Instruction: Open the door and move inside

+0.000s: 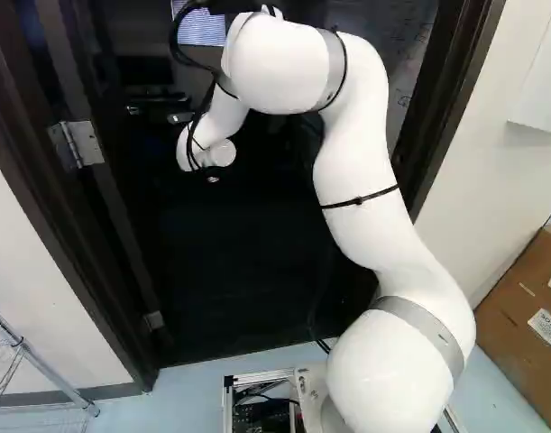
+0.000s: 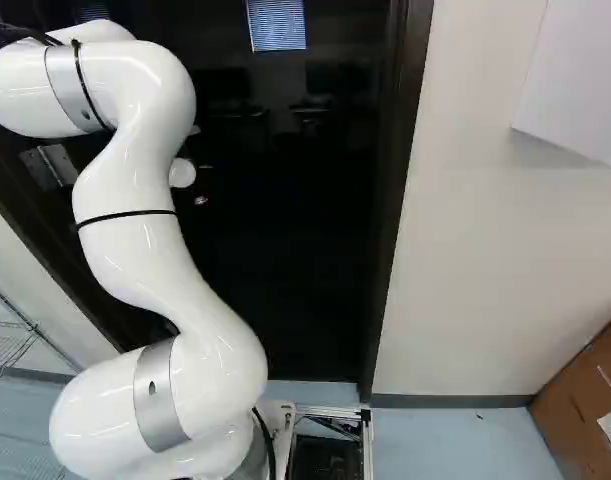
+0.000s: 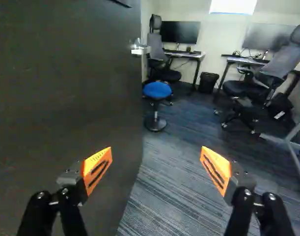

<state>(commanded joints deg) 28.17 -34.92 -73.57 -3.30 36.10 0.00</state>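
And here the fingers (image 3: 96, 168) are standing wide apart, nothing between their orange pads, both pointing into the office! The door (image 3: 66, 98) is standing open, its dark face spreading behind the finger on the handle's side, and its free edge is running forward between the two fingers' lines of reach. The handle (image 3: 140, 48) is sitting at that edge, well ahead of the fingers, with neither finger touching it.

Now the room for moving: past the door's edge, the striped carpet (image 3: 164, 182) is stretching ahead, reaching under and beyond the other finger. The blue stool (image 3: 157, 90) is standing just past the door's edge, ahead of the gap between the fingers, and a dark office chair (image 3: 165, 73) is waiting close behind it. Farther off, beyond the finger away from the door, another office chair (image 3: 272, 69) is taking up floor, and a metal frame (image 3: 291, 142) is bordering the carpet on that side. The bin (image 3: 207, 82) is standing between the two desks.

Behind the fingers, the white arm (image 1: 361, 162) is bending up before the doorway. The hinge (image 1: 77, 144) is showing on one side of it, while the opposite jamb (image 2: 397, 200) is rising beside the pale wall (image 2: 485, 270).
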